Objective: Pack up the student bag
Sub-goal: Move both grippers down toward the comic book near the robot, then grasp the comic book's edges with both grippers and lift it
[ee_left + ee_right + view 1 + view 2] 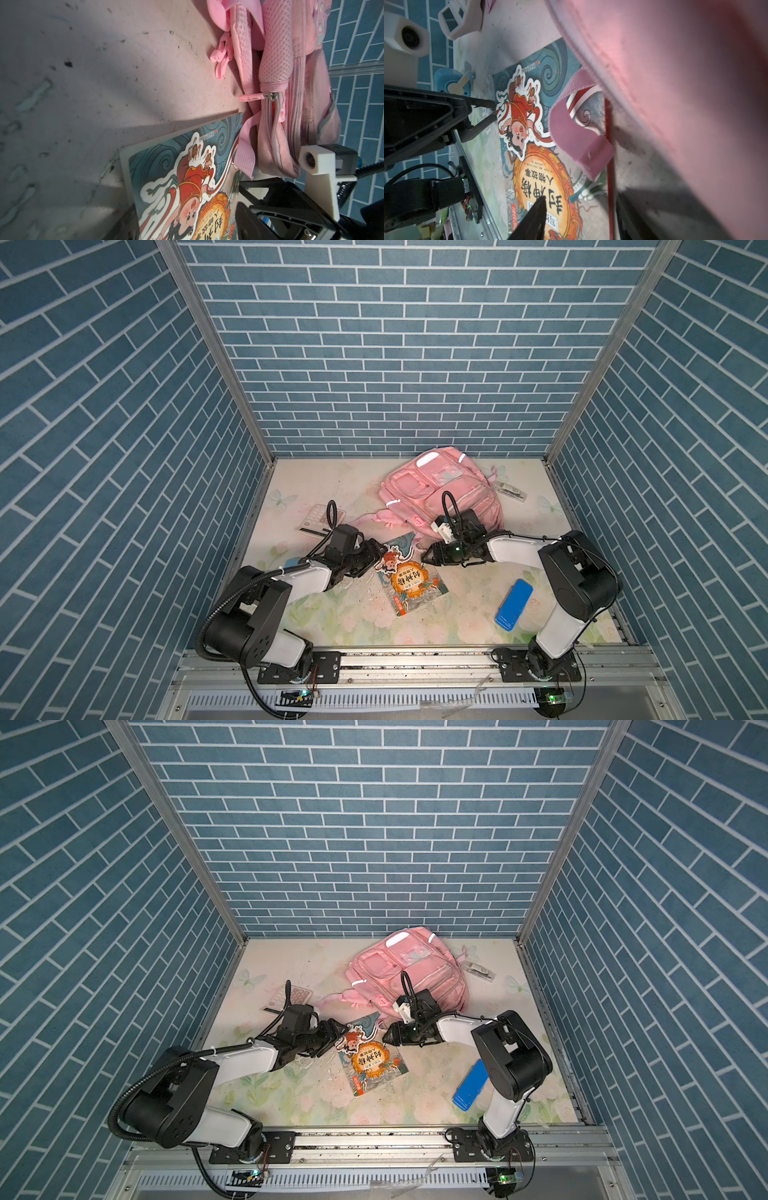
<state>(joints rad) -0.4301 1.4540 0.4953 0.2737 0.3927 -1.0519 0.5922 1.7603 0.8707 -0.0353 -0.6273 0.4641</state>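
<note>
The student bag (440, 493) (407, 973), a big pink backpack, lies at the back of the table, its zipped side showing in the left wrist view (291, 104). In front of it a picture book (409, 572) (370, 1056) lies flat, with a pink strap loop (571, 128) resting on its cover. My left gripper (380, 558) (187, 218) is open at the book's left edge, one jaw low by the table and one over the cover. From the right, my right gripper (426, 560) (581, 207) stands open astride the book's red edge.
A blue pencil case (514, 604) lies front right beside the right arm. A calculator (322, 518) sits back left, a clear packet (511, 490) back right by the bag. A small light-blue item (295, 562) lies under the left arm. Blue brick walls enclose three sides.
</note>
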